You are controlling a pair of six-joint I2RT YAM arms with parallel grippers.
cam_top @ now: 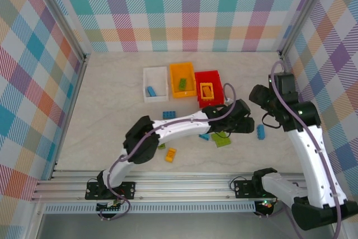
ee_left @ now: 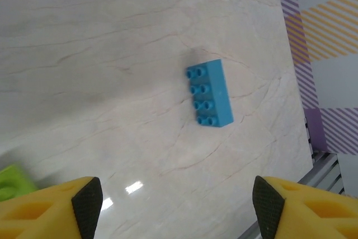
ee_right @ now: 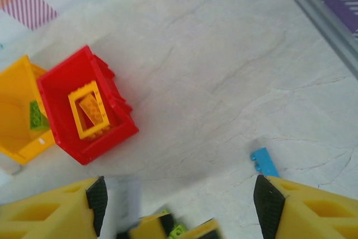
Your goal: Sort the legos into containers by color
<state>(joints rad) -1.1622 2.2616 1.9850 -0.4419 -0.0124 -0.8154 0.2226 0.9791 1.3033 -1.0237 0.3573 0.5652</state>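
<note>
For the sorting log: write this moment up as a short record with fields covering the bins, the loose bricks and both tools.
white bin: holds one blue brick
orange bin: holds one green brick
red bin: holds yellow frame with a yellow-orange brick inside it
loose on table: far-right blue brick, middle blue brick, loose green brick, loose yellow-orange brick
left tool: open, empty, far-right blue brick ahead of it
right tool: open, empty, red bin ahead to its left
</note>
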